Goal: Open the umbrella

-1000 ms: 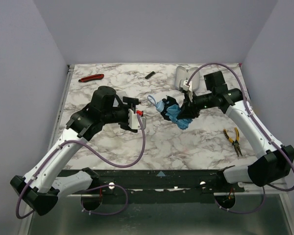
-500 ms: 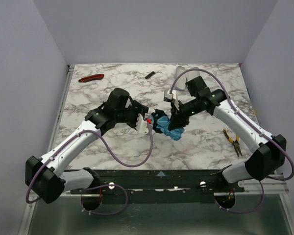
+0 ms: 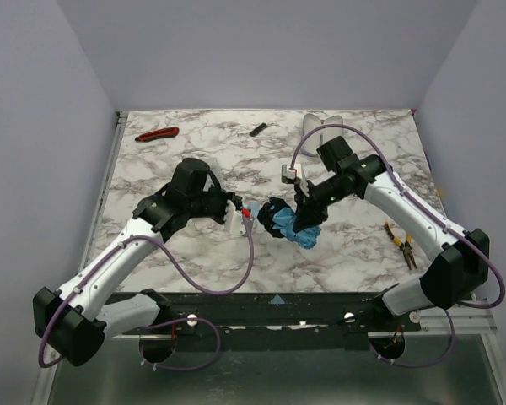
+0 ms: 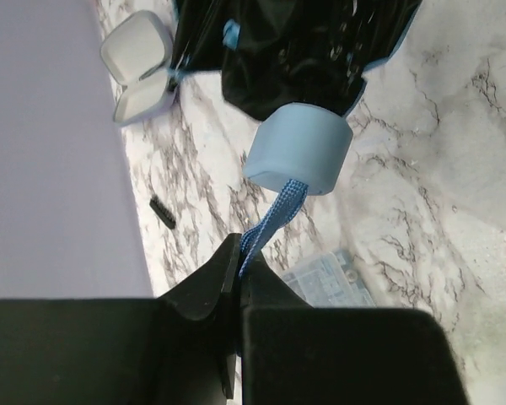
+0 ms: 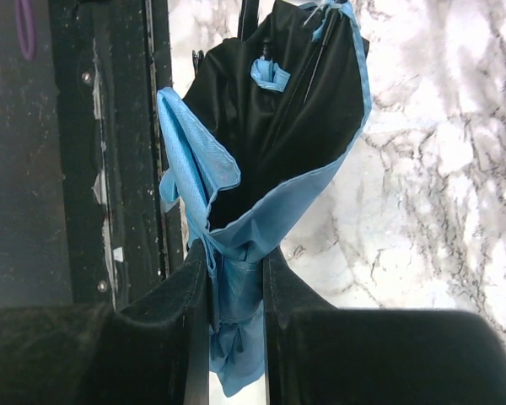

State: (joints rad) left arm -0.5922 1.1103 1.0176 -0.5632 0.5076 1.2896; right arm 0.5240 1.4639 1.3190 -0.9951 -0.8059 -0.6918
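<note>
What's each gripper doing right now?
Left gripper: closed on the loop of the umbrella.
Right gripper: closed on the canopy.

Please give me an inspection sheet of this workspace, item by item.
Surface: marble table, no spill seen.
Job's things: umbrella not open, canopy bunched, blue handle on the left side.
Clutter: red tool, small black piece, pliers, open case, clear box.
Grippers: left gripper shut on the umbrella's strap; right gripper shut on its blue cloth.
Cables: purple cables hang in loose loops.
Surroundings: plain walls, nothing else seen.
</note>
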